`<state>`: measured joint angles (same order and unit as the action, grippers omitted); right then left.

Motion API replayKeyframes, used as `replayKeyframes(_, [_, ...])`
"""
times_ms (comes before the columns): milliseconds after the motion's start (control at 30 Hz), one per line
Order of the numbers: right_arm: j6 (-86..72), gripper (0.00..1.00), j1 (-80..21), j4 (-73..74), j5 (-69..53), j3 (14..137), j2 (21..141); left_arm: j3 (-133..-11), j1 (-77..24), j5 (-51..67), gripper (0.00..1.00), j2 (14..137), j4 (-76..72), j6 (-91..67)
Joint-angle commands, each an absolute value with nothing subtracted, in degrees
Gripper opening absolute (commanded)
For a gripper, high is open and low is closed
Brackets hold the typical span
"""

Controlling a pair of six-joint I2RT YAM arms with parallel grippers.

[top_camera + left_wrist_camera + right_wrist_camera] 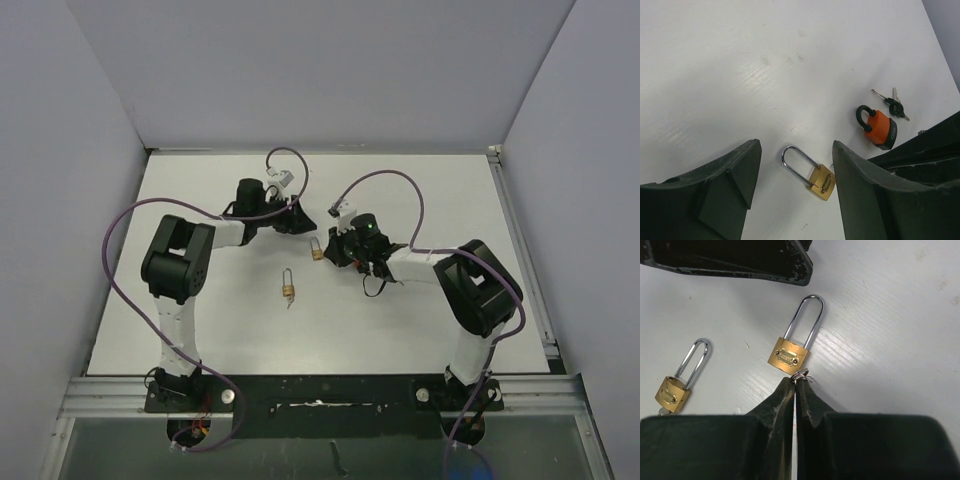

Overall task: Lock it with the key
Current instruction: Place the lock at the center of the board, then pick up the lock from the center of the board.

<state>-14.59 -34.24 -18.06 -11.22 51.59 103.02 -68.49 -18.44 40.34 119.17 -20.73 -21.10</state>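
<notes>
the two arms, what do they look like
Both the left arm and right arm have bulky black joint housings joined by white links, each trailed by a looping purple cable. The gripper fingers are matte black wedges; a small green light glows on the right wrist.

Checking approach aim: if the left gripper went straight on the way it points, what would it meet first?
The left gripper would probably meet the long-shackled brass padlock lying between its open jaws; depth is unclear.
</notes>
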Motion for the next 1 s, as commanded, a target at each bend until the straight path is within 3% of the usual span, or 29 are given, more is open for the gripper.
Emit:
replayKeyframes(0, [-15.0, 0.00, -33.5, -20.6, -11.4, 54.4, 104.3, -67.0, -17.7, 39.5, 0.58, 116.3, -23.6, -20.6])
replayKeyframes(67, [-15.0, 0.01, -33.4, -20.1, -10.8, 54.7, 104.7, -65.3, -17.6, 39.4, 0.58, 114.7, -24.9, -21.2])
replayKeyframes(333, [-14.2, 0.41, -33.2, -20.1, -9.8, 54.3, 104.0, -61.3, -17.3, 39.6, 0.59, 110.0, -27.4, -22.5])
replayKeyframes(967, [-12.4, 0.44, -34.6, -18.2, -7.6, 52.4, 93.7, -54.3, -16.1, 34.5, 0.59, 98.6, -23.9, -19.2])
